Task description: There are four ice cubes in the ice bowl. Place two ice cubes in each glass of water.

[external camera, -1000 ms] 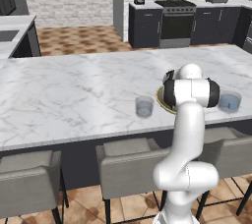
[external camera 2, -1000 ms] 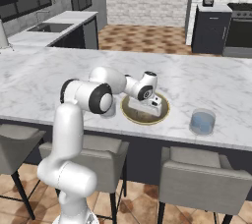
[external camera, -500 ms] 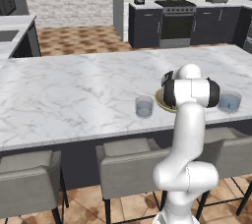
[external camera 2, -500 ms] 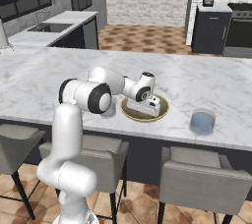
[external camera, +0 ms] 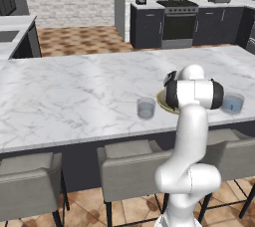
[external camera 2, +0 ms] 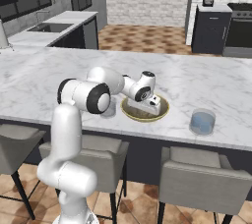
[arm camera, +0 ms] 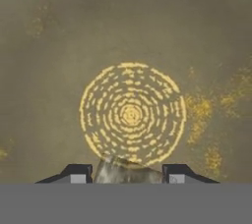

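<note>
The white arm rises from its base, bends at the dark elbow joint and reaches forward and down. The gripper (arm camera: 127, 173) points downward, its two dark fingertips (arm camera: 76, 173) partly drawn together on a pale ice cube (arm camera: 125, 171) pinched between them.

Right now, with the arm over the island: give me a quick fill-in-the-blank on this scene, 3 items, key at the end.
1. The tool reaches down into the ____, not a glass.
2. In the hand view, a pale ice cube sits ____ the two dark fingertips.
3. The number of glasses of water on the marble counter is ____.

Missing words: ice bowl; between; two
</note>
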